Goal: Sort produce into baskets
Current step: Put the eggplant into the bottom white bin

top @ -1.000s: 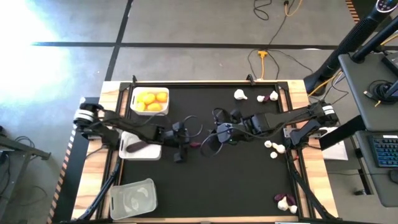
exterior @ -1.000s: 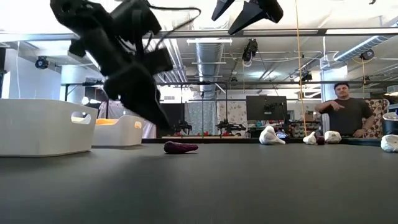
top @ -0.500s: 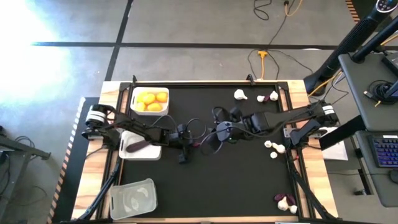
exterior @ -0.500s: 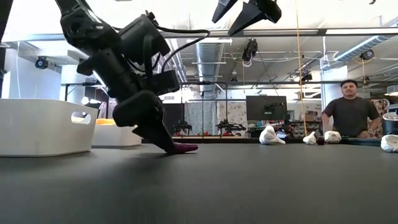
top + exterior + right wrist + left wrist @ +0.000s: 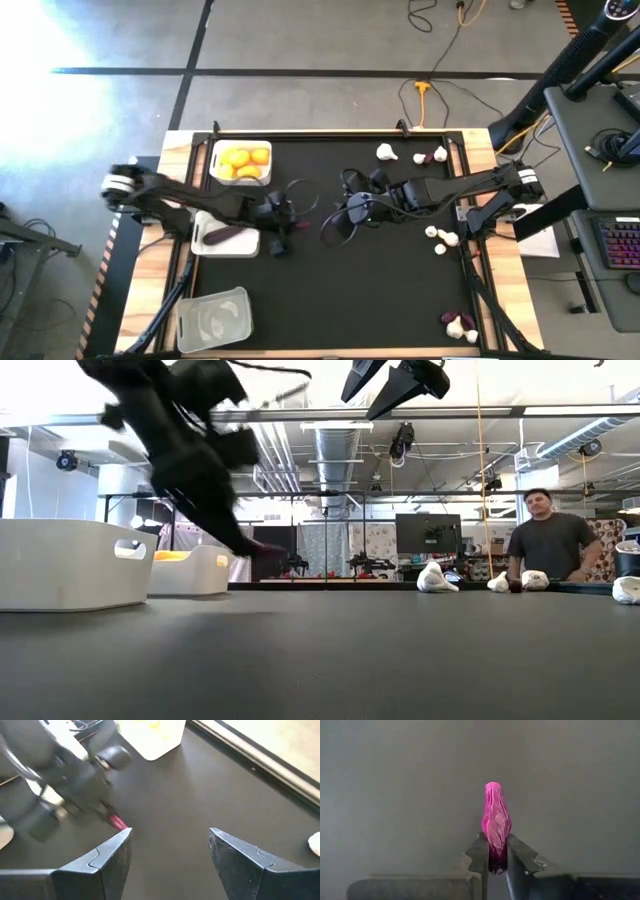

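The left gripper [image 5: 497, 865] is closed on a small purple sweet potato piece [image 5: 495, 825], holding it by one end so that most of its length stands out past the fingertips, above the black mat and beside the near white basket [image 5: 214, 246]. The piece looks light, stiff and slightly wrinkled, with a smooth waxy skin and a rounded tip; I judge it could pivot or slip in such an end grip, so a hold nearer its middle would be safer. That basket, of opaque plastic with rounded corners, already holds another purple piece [image 5: 217, 236]. Farther off, the right gripper [image 5: 170, 852] waits with its fingers apart over the middle of the mat. Beyond, the far white basket [image 5: 215, 150] contains yellow-orange fruits [image 5: 245, 162].
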Robot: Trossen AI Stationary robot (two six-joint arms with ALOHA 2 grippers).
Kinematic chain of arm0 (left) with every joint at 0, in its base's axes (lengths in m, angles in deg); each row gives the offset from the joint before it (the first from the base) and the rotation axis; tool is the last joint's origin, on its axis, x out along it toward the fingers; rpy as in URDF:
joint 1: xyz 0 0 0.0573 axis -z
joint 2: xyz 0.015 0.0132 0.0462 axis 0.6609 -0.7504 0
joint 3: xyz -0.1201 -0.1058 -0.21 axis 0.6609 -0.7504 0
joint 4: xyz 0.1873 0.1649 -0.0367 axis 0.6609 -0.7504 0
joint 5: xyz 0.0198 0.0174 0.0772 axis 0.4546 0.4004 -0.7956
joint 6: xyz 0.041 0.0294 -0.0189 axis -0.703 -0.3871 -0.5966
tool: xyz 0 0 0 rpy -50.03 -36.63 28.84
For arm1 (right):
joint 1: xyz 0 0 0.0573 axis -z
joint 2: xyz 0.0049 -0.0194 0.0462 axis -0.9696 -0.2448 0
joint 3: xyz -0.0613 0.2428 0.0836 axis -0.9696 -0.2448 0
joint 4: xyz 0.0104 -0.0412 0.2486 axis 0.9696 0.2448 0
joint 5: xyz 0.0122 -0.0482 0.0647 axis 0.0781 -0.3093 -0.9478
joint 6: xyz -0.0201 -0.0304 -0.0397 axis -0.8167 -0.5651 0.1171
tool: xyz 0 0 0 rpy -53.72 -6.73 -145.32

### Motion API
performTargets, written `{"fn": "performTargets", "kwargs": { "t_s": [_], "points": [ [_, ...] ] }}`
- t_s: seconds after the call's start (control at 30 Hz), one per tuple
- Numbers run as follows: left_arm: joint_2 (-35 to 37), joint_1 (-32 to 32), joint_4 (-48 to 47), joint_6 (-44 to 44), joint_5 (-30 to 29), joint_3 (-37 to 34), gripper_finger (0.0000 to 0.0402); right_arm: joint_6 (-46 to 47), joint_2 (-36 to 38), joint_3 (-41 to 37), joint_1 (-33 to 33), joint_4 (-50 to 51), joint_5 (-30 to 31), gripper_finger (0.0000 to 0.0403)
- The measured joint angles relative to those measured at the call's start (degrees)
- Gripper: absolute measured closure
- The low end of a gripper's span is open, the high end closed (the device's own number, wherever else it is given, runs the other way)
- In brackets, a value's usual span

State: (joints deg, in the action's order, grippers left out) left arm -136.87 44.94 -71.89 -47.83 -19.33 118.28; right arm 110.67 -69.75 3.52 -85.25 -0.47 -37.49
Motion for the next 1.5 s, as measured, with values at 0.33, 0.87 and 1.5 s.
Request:
{"fn": "performTargets", "kwargs": {
  "t_s": [0.33,0.87,1.5],
  "points": [
    [26.78,0.14,-39.41,8.15,11.50,0.01,0.0378,-1.64,0.00,-0.02,2.40,-0.33,2.13,0.0154],
    [29.38,0.14,-45.96,15.46,14.50,-9.57,0.0338,-5.79,-3.36,-0.67,0.12,5.65,-14.40,0.0154],
    [28.65,0.05,-34.52,0.24,-5.73,7.46,0.0174,10.17,-16.98,-0.84,-14.99,28.37,-49.40,0.0154]
  ]
}}
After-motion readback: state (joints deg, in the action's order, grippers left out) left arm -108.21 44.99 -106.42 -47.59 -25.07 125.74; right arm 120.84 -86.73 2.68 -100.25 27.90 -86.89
